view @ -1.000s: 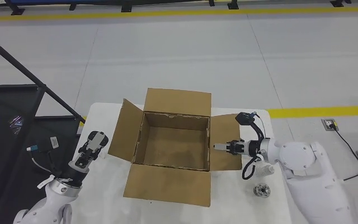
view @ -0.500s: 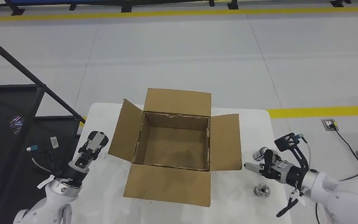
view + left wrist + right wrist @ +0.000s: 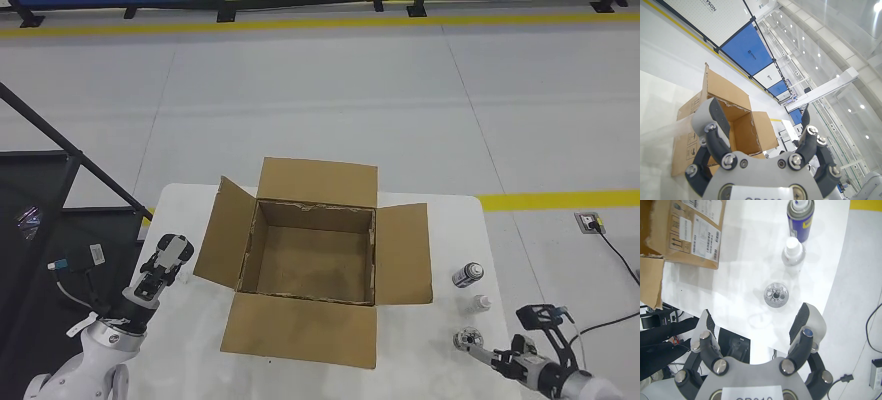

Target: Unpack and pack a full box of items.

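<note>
Step in hand: the open brown cardboard box (image 3: 312, 262) looks empty and three things stand out on the white worktop (image 3: 745, 256), so the unpacking half seems done and the packing half is about to begin.
Right pincer (image 3: 755, 310): spread wide and holding nothing, it has its fingers over the worktop's right side.
Things ahead of the right pincer: the round silver metal part with cut-outs (image 3: 776, 295) lies just in front of its fingertips. The small clear bottle with a white cap (image 3: 793, 254) stands beyond that, and the blue spray can with a grey top (image 3: 800, 219) is farthest off, just past the bottle.
Box: it lies ahead of the right pincer and off to one side, well apart from the three things, with its flaps folded out.
Left pincer (image 3: 759, 107): open and empty, it points at the box from the box's other side, close to a side flap.
Next move: probably the right pincer goes forward and down over the metal part, the nearest thing. The part is low and flat, so the fingers must drop almost to the worktop before they shut.
Change: one second ago the right pincer was at the box's flap and the spray can was hidden under the right arm. Half a second ago it was beside the can. Now the can stands alone and the arm has pulled back. The left arm has not moved.
</note>
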Controlling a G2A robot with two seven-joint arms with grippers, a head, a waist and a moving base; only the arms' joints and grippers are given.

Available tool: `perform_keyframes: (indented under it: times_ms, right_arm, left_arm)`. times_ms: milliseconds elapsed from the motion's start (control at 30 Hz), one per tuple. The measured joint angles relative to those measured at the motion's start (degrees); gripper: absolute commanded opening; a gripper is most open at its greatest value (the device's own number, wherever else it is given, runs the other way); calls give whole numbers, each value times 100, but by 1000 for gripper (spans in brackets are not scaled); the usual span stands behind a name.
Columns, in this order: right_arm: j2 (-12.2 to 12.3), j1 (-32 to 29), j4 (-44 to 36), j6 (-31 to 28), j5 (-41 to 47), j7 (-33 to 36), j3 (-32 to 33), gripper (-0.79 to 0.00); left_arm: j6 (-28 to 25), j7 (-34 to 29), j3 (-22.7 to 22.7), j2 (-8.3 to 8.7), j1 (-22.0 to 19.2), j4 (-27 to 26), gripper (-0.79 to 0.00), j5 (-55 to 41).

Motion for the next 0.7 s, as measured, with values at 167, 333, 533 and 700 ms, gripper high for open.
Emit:
perform_keyframes:
  times_ms: [167, 333, 533, 700]
  right_arm:
    - [-2, 264, 278, 511, -368, -59, -438, 0]
    - [-3, 428, 405, 555, -602, -140, -844, 0]
    - [-3, 495, 420, 687, -854, -175, -1098, 0]
    - [-1, 650, 488, 814, -1044, -89, -1327, 0]
  left_arm:
    - [0, 0, 0, 0, 0, 0, 0, 0]
    - [0, 0, 0, 0, 0, 0, 0, 0]
    - [0, 0, 0, 0, 0, 0, 0, 0]
    - [0, 0, 0, 0, 0, 0, 0, 0]
